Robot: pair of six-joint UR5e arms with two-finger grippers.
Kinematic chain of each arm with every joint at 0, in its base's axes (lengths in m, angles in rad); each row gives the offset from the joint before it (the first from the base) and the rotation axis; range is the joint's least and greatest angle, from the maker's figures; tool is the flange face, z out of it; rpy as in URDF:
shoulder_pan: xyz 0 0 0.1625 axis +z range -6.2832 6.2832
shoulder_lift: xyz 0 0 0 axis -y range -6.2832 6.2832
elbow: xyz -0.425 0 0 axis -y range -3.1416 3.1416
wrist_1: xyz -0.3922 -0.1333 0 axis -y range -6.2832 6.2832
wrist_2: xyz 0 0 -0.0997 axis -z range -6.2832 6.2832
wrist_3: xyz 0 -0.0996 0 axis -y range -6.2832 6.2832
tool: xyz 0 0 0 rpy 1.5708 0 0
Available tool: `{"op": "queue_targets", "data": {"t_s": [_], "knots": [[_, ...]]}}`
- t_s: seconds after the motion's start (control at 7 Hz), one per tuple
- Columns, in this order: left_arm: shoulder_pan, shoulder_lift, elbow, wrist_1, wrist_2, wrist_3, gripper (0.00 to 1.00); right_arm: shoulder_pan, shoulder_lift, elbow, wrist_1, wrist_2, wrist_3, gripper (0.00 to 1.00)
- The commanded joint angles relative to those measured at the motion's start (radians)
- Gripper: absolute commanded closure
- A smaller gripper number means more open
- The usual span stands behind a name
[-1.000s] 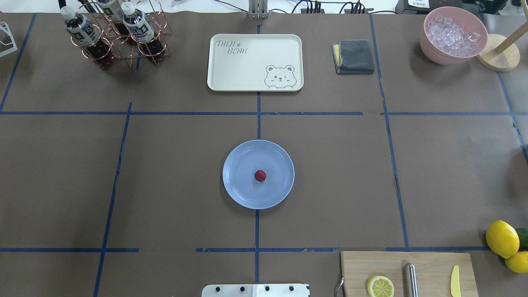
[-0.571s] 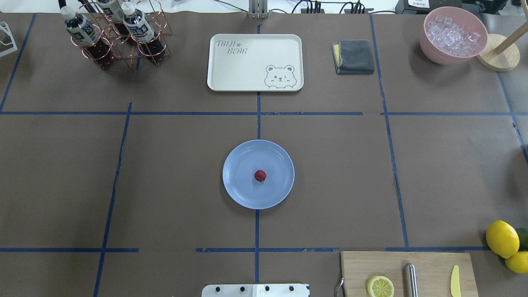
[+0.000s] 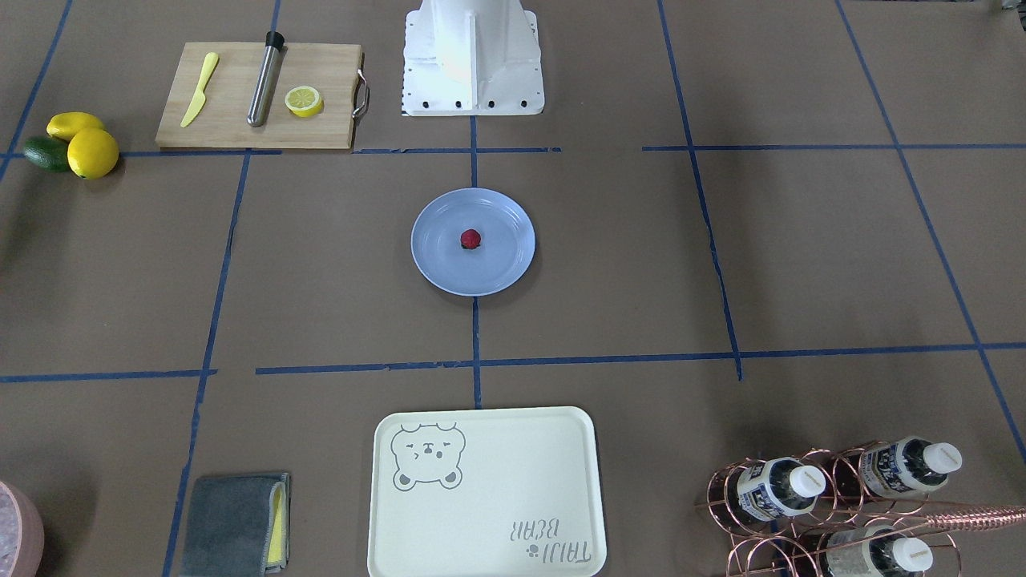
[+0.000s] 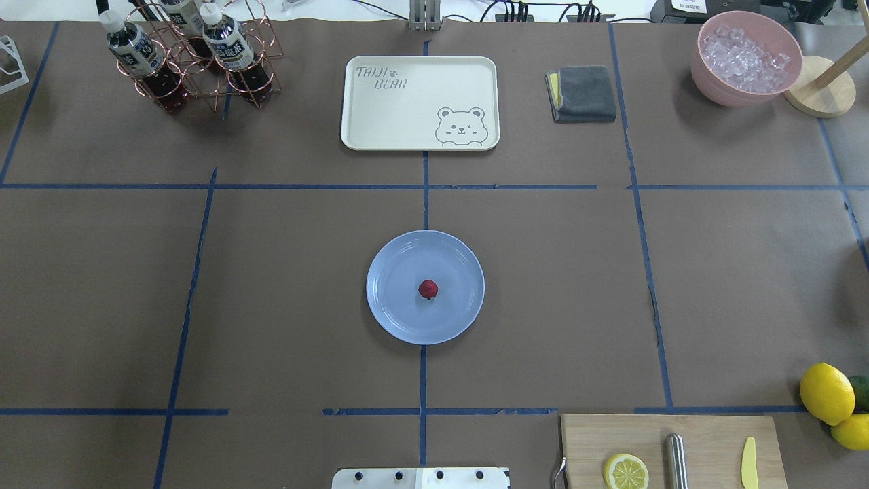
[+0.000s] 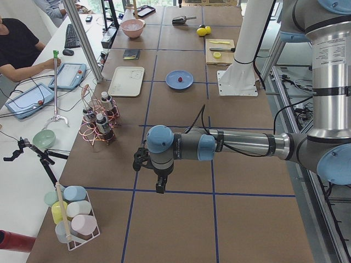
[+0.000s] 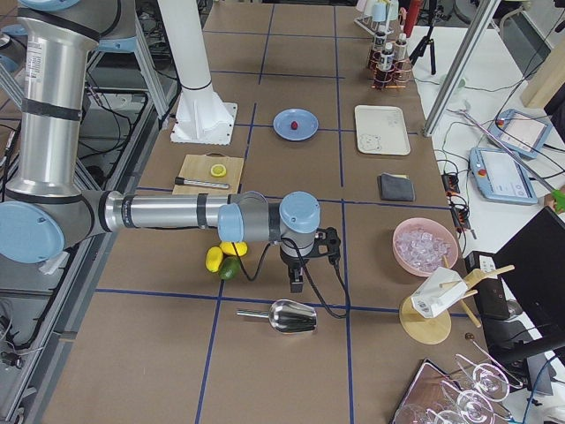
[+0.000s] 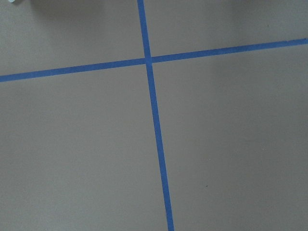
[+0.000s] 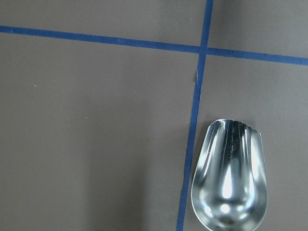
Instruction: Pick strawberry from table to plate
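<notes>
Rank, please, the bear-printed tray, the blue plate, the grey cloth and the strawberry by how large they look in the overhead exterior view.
Largest to smallest:
1. bear-printed tray
2. blue plate
3. grey cloth
4. strawberry, by far the smallest

No two look alike in size.

You have the left arm [image 5: 241, 144] stretched out level, left gripper [image 5: 159, 188] pointing down. The right arm [image 6: 163, 212] mirrors it, right gripper [image 6: 297, 284] pointing down (finger spacing unreadable on both).
</notes>
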Motion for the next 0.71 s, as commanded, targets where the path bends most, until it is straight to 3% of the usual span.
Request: {"op": "queue_targets", "data": {"t_s": [0.0,0.57], "knots": [[-0.002,-0.004,0.002,0.004,0.011,0.000,0.00,0.003,0.001,0.031,0.002,0.006,0.002,0.00],[-0.002,-0.003,0.014,0.003,0.001,0.002,0.00,0.006,0.000,0.056,-0.008,0.009,0.000,0.00]]}}
